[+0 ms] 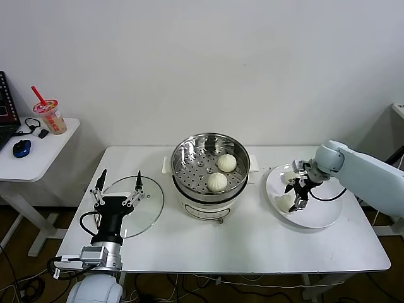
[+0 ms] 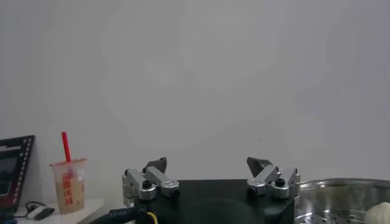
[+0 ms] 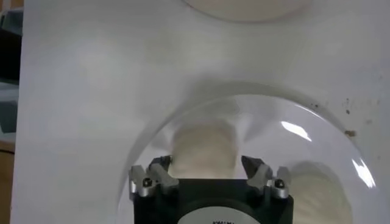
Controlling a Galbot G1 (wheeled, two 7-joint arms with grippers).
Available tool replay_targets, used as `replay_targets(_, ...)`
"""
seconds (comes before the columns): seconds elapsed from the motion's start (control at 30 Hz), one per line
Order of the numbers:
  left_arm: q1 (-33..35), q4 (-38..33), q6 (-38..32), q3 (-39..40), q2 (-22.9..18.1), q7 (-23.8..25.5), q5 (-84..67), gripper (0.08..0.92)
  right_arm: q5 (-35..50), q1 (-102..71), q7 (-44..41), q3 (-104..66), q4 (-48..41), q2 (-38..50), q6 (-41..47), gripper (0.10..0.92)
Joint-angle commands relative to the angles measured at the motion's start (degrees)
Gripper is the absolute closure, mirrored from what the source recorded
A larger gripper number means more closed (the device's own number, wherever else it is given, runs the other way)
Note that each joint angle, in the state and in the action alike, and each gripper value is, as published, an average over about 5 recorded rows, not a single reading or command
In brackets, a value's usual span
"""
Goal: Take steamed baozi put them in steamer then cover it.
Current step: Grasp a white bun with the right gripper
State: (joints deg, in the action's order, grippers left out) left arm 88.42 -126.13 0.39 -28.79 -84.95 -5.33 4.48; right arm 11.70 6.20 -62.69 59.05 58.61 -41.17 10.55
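Steel walls of the steamer (image 1: 189, 151) are ringing two steamed baozi (image 1: 217, 182) already resting on its perforated tray, mid-table. You are working the right gripper (image 1: 295, 192) over the white plate (image 1: 315, 218) to the steamer's right; its jaws are standing wide around a bun (image 3: 204, 152) without pinching it, so nothing is held yet. Your left gripper (image 1: 118, 187) is waiting open and empty above the glass lid (image 1: 148, 211), likely placed for covering later.
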Motion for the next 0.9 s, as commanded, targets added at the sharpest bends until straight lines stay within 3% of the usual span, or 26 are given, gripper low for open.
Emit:
replay_targets(0.03,-0.1,0.1,0.0,0.1,-0.1,0.0,0.1,0.177,-0.2,0.1,-0.1,-0.7,0.5,0.9,-0.6,0.216)
replay_targets(0.3,-0.4,0.4,0.0,0.4,-0.2,0.0,0.2,0.177,1.2,10.7,-2.5,3.3,6.4,6.8,-5.4,0.203)
replay_targets(0.47,-0.7,0.3,0.1,0.8,-0.1,0.0,0.1,0.177,0.6,23.8,-5.2,9.9,8.6,8.6,-15.3,0.203)
replay_targets(0.9,-0.6,-0.4,0.3,0.9,-0.3,-0.5,0.4,0.177,-6.8,38.8,-6.5,11.1,25.1,3.2,-30.4,0.203)
